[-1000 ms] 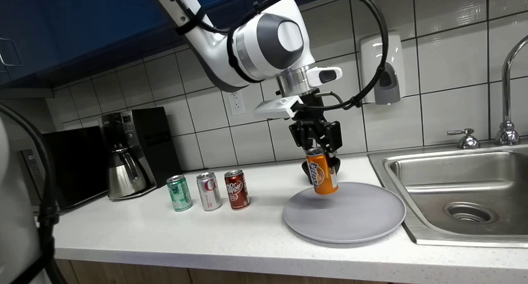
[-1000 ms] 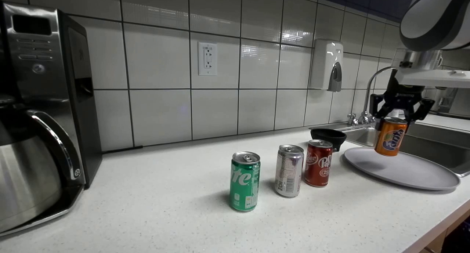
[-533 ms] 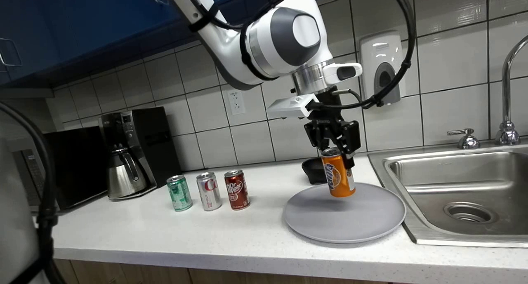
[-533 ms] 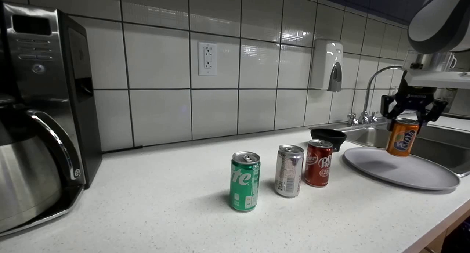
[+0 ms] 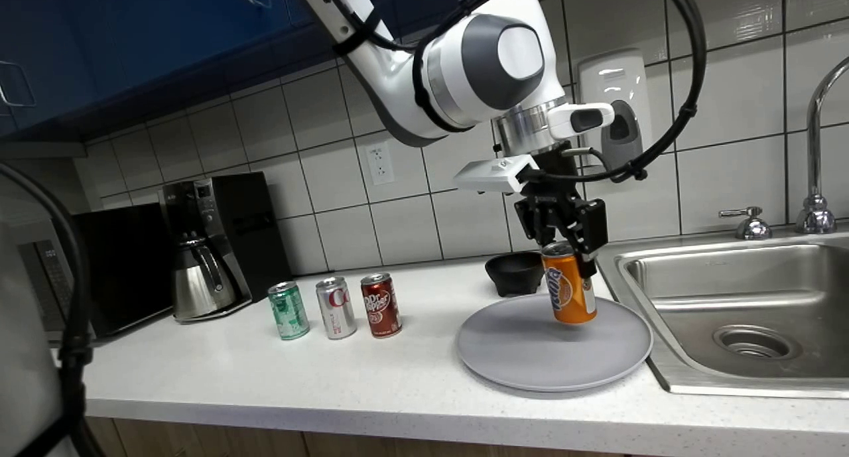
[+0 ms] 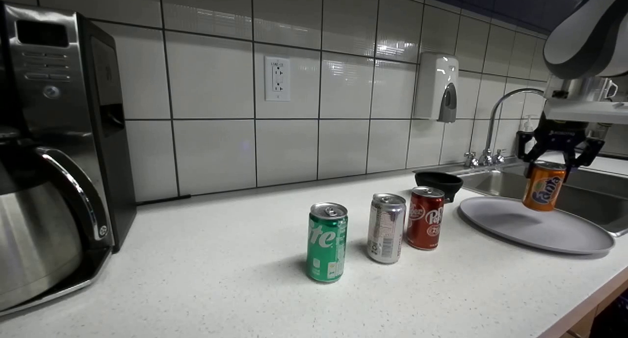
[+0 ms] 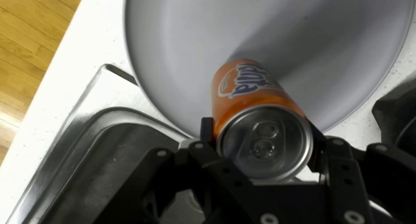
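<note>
An orange Fanta can (image 5: 569, 290) is gripped by the claw (image 6: 548, 173), being clasped at two opposite sides near its top; in the wrist view its top end is turned toward the camera. The can is held nearly upright over a grey plate (image 5: 517, 351), and a dark shadow (image 7: 299, 45) is cast across the plate from the can's lower end. The base of the can appears to be raised just above the plate, although the exact clearance cannot be judged. The plate is laid flat on the white surface (image 5: 232, 371), and in the wrist view the metal border of the sink (image 5: 763, 271) is seen to be overlapped by its edge. A black bowl (image 5: 515, 281) is noted just beside the plate, on the side of the tiled wall (image 6: 211, 78). Three further cans are found standing upright in a row, well apart from the claw: a green can (image 6: 327, 252), a silver can (image 6: 386, 232) and a red Dr Pepper can (image 6: 425, 220), the last being the nearest to the plate. This row is shown in both exterior views. Beyond the green can, a coffee maker (image 5: 235, 231) with a steel carafe (image 5: 197, 288) is placed, with a microwave (image 5: 123, 264) alongside. A faucet (image 5: 814, 152) is mounted at the back of the sink. On the wall, a soap dispenser (image 6: 431, 85) and an outlet (image 6: 277, 78) are fixed, and blue cabinets (image 5: 166, 46) are hung above.
</note>
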Robot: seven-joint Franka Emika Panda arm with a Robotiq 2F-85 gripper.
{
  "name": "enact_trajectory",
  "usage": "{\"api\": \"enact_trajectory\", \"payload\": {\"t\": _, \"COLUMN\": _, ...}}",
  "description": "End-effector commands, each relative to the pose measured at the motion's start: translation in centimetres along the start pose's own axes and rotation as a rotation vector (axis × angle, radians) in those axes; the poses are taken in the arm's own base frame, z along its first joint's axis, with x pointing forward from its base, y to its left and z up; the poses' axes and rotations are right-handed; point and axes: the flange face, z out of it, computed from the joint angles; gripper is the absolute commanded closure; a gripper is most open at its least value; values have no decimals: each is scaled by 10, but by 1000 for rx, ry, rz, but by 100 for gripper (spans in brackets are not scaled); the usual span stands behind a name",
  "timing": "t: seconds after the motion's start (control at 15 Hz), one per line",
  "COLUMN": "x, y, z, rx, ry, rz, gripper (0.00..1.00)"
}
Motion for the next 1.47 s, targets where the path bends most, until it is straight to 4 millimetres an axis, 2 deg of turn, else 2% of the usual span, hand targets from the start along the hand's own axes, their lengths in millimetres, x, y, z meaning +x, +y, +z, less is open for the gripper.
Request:
{"api": "enact_trajectory", "payload": {"t": 0.0, "x": 17, "y": 4, "z": 3, "rx": 5, "ry": 0, "rz": 31, "gripper": 62}}
{"api": "enact_trajectory", "payload": {"t": 0.93, "x": 32, "y": 16, "z": 19, "rx": 3, "ry": -22, "rz": 108, "gripper": 62}}
{"api": "enact_trajectory", "payload": {"t": 1.0, "x": 32, "y": 16, "z": 18, "rx": 3, "ry": -18, "rz": 109, "gripper": 12}}
{"api": "enact_trajectory", "payload": {"t": 1.07, "x": 32, "y": 15, "z": 17, "rx": 3, "ry": -13, "rz": 107, "gripper": 10}}
{"api": "enact_trajectory", "payload": {"t": 1.2, "x": 32, "y": 14, "z": 14, "rx": 6, "ry": -4, "rz": 107, "gripper": 0}}
{"api": "enact_trajectory", "payload": {"t": 1.4, "x": 33, "y": 11, "z": 9, "rx": 8, "ry": 9, "rz": 101, "gripper": 0}}
